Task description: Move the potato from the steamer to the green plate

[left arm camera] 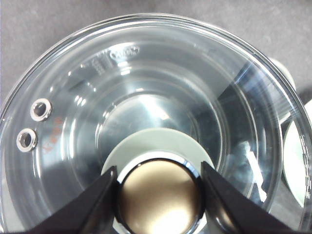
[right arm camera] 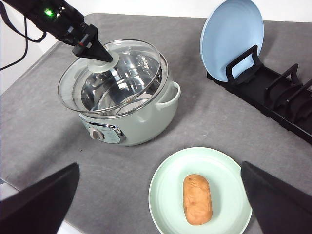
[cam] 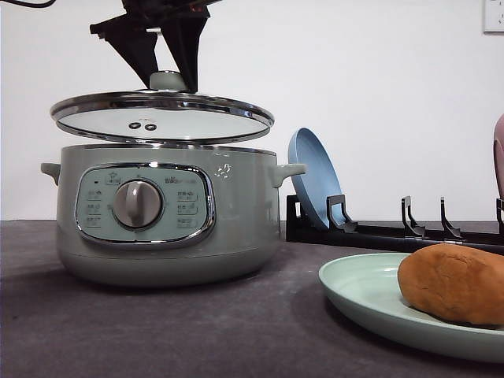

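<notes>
On the green plate (right arm camera: 201, 194) lies the potato (right arm camera: 197, 199), lengthwise near the middle, well apart from the steamer (right arm camera: 127, 109). The transfer itself looks finished; the step in hand is judged to be closing the pot.

Left hand (cam: 164, 75) is clenched on the lid knob (left arm camera: 161, 197) and holds the glass lid (cam: 161, 116) just above the steamer rim, slightly tilted (a gap shows between lid and pot in the front view). Right hand (right arm camera: 158, 195) hangs above the plate, fingers spread wide, grasping nothing.

Next move calls for levelling the lid, centring it over the rim, lowering it until seated, then letting go of the knob.

Worktop (right arm camera: 44, 117) is dark grey, matte. Behind stands a black dish rack (right arm camera: 273, 95) holding a blue plate (right arm camera: 231, 36) on edge. Back wall is plain white.
</notes>
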`<state>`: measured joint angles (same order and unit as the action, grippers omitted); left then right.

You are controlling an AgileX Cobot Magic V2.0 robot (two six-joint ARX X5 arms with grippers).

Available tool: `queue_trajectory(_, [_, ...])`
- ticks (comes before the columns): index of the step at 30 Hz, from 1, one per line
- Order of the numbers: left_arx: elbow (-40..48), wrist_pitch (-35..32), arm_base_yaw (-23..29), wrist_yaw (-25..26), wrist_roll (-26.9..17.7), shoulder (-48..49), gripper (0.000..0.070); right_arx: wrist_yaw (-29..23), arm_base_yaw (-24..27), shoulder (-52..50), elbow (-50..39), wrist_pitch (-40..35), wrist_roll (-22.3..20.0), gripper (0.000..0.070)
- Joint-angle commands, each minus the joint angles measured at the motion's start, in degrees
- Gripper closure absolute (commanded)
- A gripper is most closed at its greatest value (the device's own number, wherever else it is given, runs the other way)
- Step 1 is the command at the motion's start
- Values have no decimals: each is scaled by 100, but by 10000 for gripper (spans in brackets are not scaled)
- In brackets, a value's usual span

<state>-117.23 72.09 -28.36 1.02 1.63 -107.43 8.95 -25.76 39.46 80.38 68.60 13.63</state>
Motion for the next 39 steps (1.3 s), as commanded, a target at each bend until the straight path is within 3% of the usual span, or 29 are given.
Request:
queue_trajectory(1, [-162, -138, -30, 0, 33, -121, 700, -2, -31, 33, 105, -37, 68, 16])
queue_trajectory(14, [-162, -163, -11, -15, 33, -510, 700, -2, -31, 33, 105, -35, 98, 16])
queue_trajectory(19, [-162, -265, -11, -326, 30, -545, 700, -2, -31, 33, 105, -35, 98, 16])
queue_trajectory(33, [-162, -251, 22, -173, 142, -556, 694, -22, -31, 33, 105, -39, 96, 16])
queue_trajectory(34, [-162, -254, 22, -82, 180, -556, 682, -22, -31, 33, 105, -39, 96, 16])
queue_trajectory(39, [-162, -291, 28, 33, 212, -556, 452, -20, -31, 33, 105, -39, 93, 16])
